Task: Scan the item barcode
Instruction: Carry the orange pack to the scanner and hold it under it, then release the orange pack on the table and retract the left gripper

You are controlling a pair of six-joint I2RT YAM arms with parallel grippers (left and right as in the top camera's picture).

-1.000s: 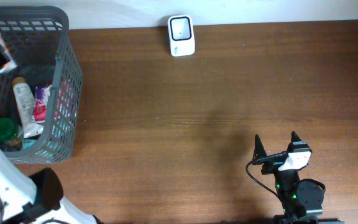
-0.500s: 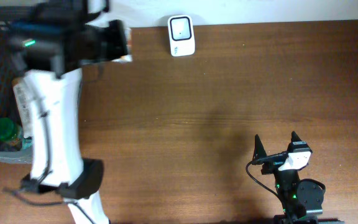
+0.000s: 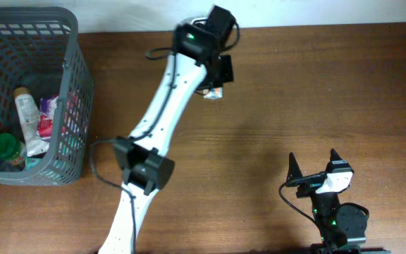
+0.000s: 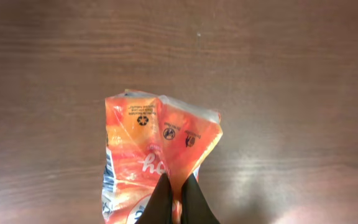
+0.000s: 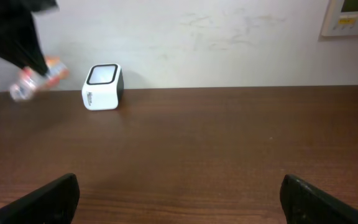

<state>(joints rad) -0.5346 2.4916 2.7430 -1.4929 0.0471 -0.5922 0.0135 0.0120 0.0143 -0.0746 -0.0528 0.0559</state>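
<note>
A dark brown wooden table (image 3: 316, 85) fills the overhead view. The white left arm (image 3: 162, 113) reaches diagonally across it from the near edge to the far edge. A grey plastic mesh basket (image 3: 76, 106) stands at the table's left end, holding a white bottle (image 3: 25, 116), a green-capped container (image 3: 4, 147) and a pink packet (image 3: 46, 116). Only this view shows the basket and the whole arm.

The right end effector (image 3: 313, 156) sits near the table's front right corner. Its two black fingers are spread wide with nothing between them.

The right wrist view looks low across the table to a pale wall. It alone clearly shows the small white box scanner with a dark top window (image 5: 102, 87), standing at the far edge. From overhead the left arm covers most of the scanner. This view also shows a beige wall panel (image 5: 350, 15) at upper right.

The crinkled orange plastic packet with white lettering (image 4: 160, 155) is clearest in the left wrist view. The left end effector (image 4: 178, 190) is clamped fully closed on its near edge. The packet fans out beyond the fingertips, above bare wood. From the right wrist view, the packet (image 5: 36, 78) hangs blurred just left of the scanner, above table level. From overhead, only a small part of the packet (image 3: 213, 92) shows beneath the black end effector (image 3: 220, 70).
</note>
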